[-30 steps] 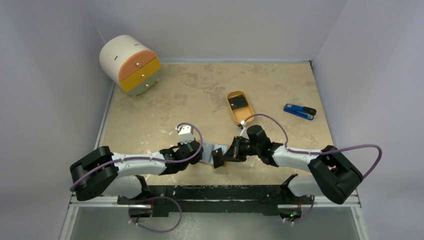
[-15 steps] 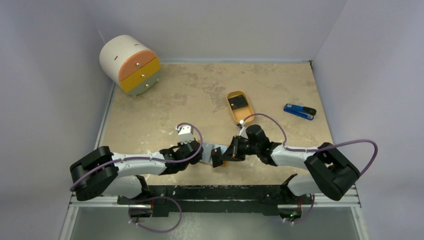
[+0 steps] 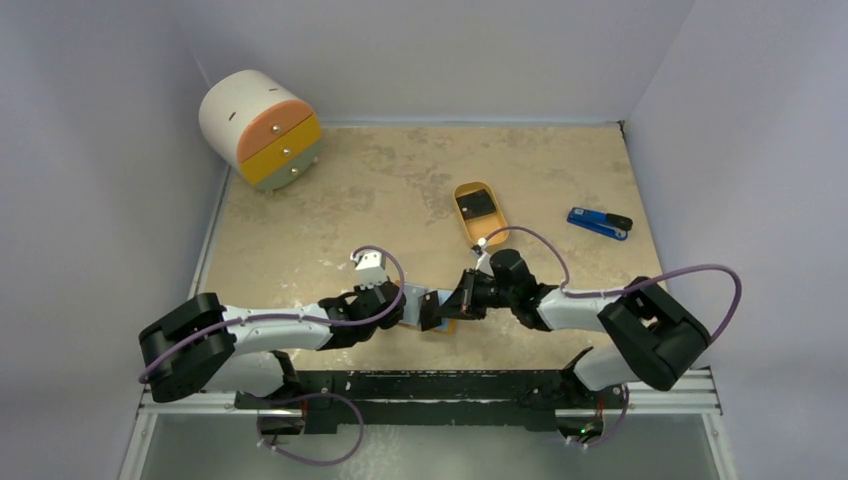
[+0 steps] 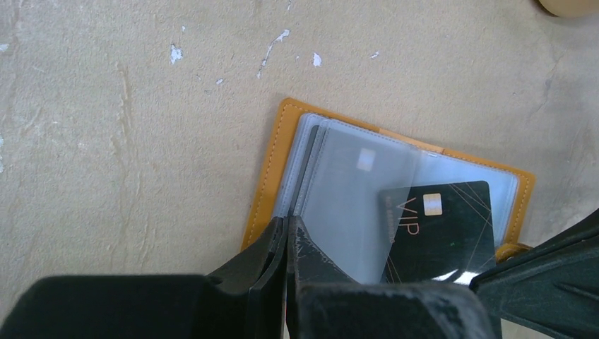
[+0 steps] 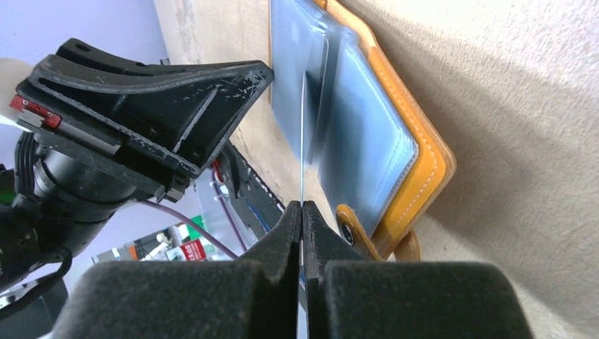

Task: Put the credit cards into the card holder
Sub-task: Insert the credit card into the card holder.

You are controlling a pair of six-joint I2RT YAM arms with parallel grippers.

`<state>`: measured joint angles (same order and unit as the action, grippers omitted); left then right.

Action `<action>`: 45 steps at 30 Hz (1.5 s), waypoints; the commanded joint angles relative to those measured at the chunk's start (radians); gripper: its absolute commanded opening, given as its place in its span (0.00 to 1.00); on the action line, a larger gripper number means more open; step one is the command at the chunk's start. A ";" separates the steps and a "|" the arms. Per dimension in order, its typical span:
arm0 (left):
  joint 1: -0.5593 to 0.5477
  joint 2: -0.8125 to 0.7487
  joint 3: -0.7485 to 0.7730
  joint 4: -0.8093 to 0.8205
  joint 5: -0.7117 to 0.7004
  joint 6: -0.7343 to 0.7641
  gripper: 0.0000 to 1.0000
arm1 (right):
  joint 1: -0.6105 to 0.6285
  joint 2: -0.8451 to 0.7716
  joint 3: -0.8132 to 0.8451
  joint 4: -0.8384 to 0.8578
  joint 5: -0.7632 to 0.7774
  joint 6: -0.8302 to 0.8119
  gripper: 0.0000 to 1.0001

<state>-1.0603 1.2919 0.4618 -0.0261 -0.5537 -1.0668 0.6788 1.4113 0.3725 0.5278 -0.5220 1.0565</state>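
The orange-tan card holder (image 4: 268, 183) lies open near the table's front edge, its clear sleeves showing; it also shows in the top view (image 3: 447, 324) and the right wrist view (image 5: 424, 169). My left gripper (image 4: 288, 224) is shut on the near edge of a sleeve leaf. My right gripper (image 5: 301, 206) is shut on a black VIP credit card (image 4: 445, 233), seen edge-on in the right wrist view (image 5: 302, 134). The card's left part lies under a clear sleeve. A second dark card (image 3: 477, 205) lies in the orange oval tray (image 3: 493, 234). In the top view, the left gripper (image 3: 403, 306) and right gripper (image 3: 441, 306) face each other.
A round white drawer unit (image 3: 262, 128) stands at the back left. A blue-and-black gadget (image 3: 600, 222) lies at the right. The card holder's snap tab (image 5: 353, 227) sits just beside my right fingertips. The table's front edge is close behind both grippers.
My right gripper has moved left toward the left gripper, carrying the black card further over the open card holder. The left gripper has held still.
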 commanded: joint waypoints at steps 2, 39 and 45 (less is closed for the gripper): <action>0.003 -0.005 -0.019 -0.069 0.020 -0.012 0.00 | 0.005 0.059 -0.001 0.140 0.014 0.066 0.00; 0.003 0.009 -0.039 -0.032 0.049 -0.028 0.00 | 0.018 0.136 -0.053 0.261 0.163 0.236 0.00; 0.003 0.002 -0.042 -0.023 0.056 -0.031 0.00 | 0.051 0.143 -0.037 0.248 0.192 0.249 0.00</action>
<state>-1.0603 1.2881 0.4465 -0.0189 -0.5457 -1.0832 0.7048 1.5406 0.3210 0.7692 -0.3840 1.2846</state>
